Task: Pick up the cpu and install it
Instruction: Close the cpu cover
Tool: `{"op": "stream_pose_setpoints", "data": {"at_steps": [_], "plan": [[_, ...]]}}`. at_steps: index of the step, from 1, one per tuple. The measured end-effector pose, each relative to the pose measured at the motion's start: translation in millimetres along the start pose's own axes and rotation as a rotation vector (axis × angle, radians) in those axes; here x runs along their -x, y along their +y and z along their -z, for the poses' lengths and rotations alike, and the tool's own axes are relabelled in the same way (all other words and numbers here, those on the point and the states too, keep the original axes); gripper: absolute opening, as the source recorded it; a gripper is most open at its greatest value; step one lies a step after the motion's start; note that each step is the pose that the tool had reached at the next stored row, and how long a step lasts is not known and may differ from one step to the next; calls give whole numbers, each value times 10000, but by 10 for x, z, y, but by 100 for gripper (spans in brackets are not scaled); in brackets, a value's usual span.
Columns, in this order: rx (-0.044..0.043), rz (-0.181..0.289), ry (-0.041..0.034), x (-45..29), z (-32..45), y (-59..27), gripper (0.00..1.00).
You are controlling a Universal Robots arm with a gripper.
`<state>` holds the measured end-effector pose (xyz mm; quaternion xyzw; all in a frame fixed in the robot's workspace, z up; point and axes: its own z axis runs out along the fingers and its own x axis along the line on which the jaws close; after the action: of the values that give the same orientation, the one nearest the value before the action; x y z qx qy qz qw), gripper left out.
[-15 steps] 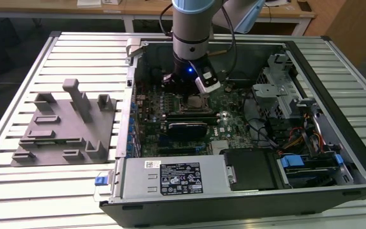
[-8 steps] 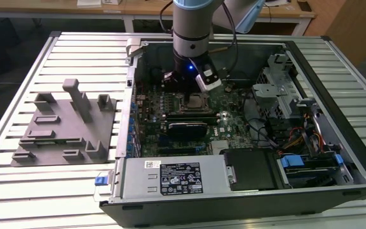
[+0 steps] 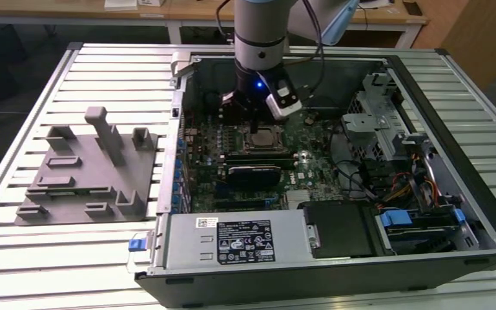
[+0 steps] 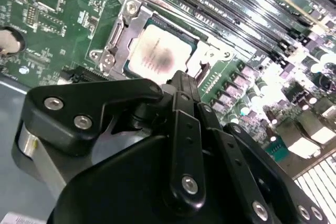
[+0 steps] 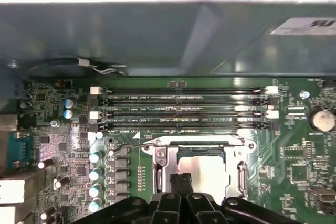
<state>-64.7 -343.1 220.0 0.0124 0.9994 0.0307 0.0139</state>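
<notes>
The cpu lies in its socket; the gripper hovers at its edge, fingers pressed together, holding nothing.

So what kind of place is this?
Most likely a robotics lab or workshop: an open computer case lies on a slatted metal table, the arm's tool hovers above the cpu inside it, and wooden desks stand behind.

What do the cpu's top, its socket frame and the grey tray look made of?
Small square cpu: pale silver metal lid, satin finish, soft diffuse glare. Socket frame around it: bare shiny metal, likely steel, with bright highlights. Large grey tray with posts: probably matte plastic; uniform dull grey, no shine.
</notes>
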Motion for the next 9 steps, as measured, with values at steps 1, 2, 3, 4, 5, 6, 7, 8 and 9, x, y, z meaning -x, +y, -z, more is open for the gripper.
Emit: {"op": "stream_pose_setpoints", "data": {"at_steps": [1, 2, 3, 4, 5, 6, 7, 8, 9], "plan": [[-1, 0, -7, 0, 21, 1, 11], [-1, 1, -14, 1, 42, 2, 11], [0, 1, -22, 2, 61, 4, 11], [1, 2, -28, 2, 80, 5, 11], [0, 2, -34, 3, 101, 6, 11], [-1, 3, -42, 3, 121, 7, 11], [0, 3, -50, 4, 140, 8, 11], [1, 3, -58, 4, 157, 10, 11], [0, 4, -61, 5, 172, 10, 11]]}}
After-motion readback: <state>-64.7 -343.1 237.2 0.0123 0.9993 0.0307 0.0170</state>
